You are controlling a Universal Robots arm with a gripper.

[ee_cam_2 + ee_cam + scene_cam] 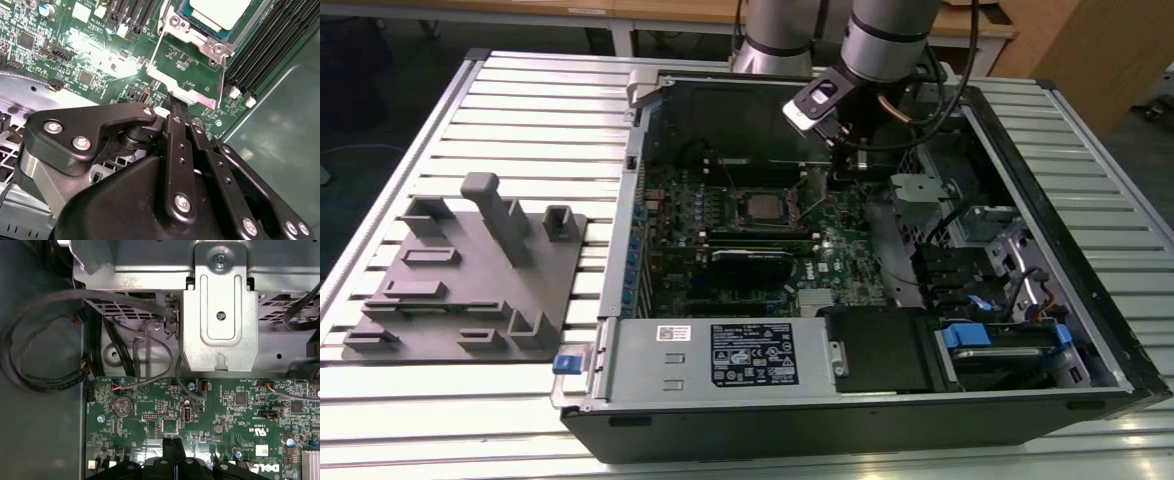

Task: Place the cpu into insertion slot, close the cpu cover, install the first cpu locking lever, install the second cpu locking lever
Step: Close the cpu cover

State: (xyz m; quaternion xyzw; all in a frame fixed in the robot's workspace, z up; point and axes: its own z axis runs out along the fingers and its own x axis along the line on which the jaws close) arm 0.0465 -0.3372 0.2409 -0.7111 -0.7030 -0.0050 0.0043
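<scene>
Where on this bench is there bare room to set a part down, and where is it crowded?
Bare slatted table lies beyond the grey fixture plate and along the near edge in front of it. Inside the computer case, the circuit board and the gripper crowd everything.

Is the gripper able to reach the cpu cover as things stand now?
Probably yes. In the second wrist view the shut gripper is right at the edge of the open cover, with nothing between them. Whether they touch, I cannot tell.
</scene>
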